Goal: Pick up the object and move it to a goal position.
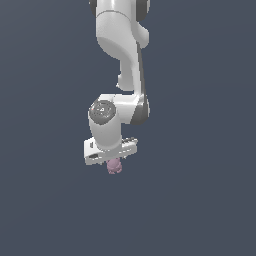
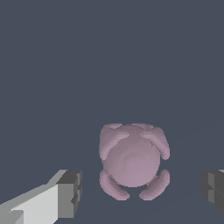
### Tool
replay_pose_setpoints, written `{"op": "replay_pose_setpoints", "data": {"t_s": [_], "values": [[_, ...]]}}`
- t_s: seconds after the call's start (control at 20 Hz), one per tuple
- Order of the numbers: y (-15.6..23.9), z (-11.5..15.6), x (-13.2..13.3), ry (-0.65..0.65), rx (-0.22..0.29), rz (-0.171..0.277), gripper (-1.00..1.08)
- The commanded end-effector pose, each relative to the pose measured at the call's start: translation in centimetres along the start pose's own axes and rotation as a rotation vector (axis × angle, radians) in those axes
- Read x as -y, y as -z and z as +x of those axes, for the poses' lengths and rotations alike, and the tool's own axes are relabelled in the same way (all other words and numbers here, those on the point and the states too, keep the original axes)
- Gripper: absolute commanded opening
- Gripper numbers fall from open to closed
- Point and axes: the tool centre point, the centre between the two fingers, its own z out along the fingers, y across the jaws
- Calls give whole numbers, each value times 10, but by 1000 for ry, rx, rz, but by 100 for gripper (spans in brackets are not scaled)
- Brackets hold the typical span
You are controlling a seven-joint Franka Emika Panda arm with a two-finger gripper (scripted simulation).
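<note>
My arm [image 1: 122, 55] is the biggest thing here, smooth glossy white shells with rounded joints and a dark grey disc cap on the wrist housing, reaching down over a flat, matte slate-blue worktop [image 1: 45, 200] with no visible grain. Below the wrist sits my claw [image 2: 140, 192], released: its two fingers [image 2: 70, 194] stand wide apart, blocky white bars ending in dark grey, faceted pads. Between them, touching neither pad in the wrist view, is the object [image 2: 133, 161], a dusty-pink ball with a smooth domed middle and four curved, sausage-like knobs bulging around it. In the exterior view the object [image 1: 114, 166] shows just under my claw's white crossbar, small and lumpy.
</note>
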Motion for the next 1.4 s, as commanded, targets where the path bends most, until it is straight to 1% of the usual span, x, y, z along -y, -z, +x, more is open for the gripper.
{"op": "replay_pose_setpoints", "data": {"t_s": [0.0,0.25,0.7,0.95,1.0,1.35], "values": [[-2,0,-1,6,0,-1,100],[-7,0,-1,2,1,0,100],[-49,-1,-1,6,0,-1,100],[-52,0,-1,6,0,-1,100],[-52,0,-1,6,0,-1,-100],[-52,0,-1,6,0,-1,-100]]}}
